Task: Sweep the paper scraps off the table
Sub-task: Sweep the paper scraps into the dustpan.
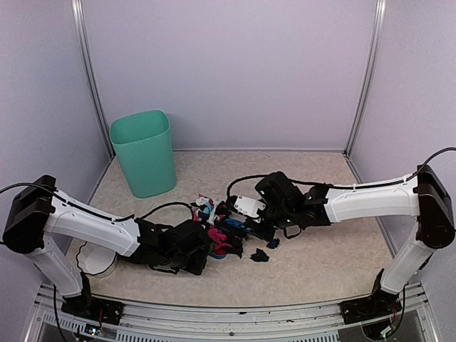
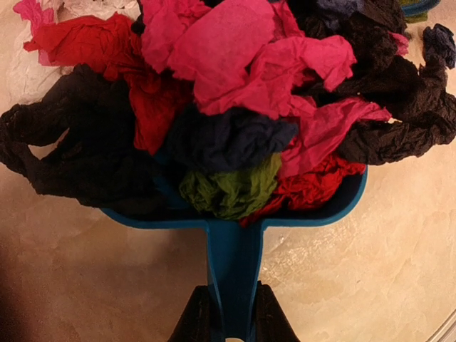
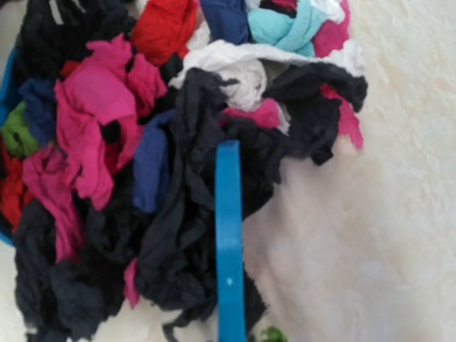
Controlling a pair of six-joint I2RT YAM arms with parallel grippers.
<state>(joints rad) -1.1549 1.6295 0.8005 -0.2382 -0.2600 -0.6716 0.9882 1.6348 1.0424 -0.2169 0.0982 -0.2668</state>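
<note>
Front rail [image 1: 235, 311] edges the beige table [image 1: 342, 256]; left gripper [image 2: 229, 313] clamps the dustpan [image 2: 235, 260], right gripper [image 1: 249, 226] holds the brush.

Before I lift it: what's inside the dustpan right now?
The dustpan is heaped with paper scraps: pink, red, black, dark blue, one green. Black ones overhang both sides. The pan's floor is fully covered, so anything beneath the heap can't be seen.

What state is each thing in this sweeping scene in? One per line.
dustpan: heaped full
paper scraps: mostly piled in the dustpan
loose black scraps: lying on the table
brush: held by the right end effector
green bin: upright, open-topped
left end effector: shut on the dustpan handle
right end effector: at the pile, shut on the brush
</note>
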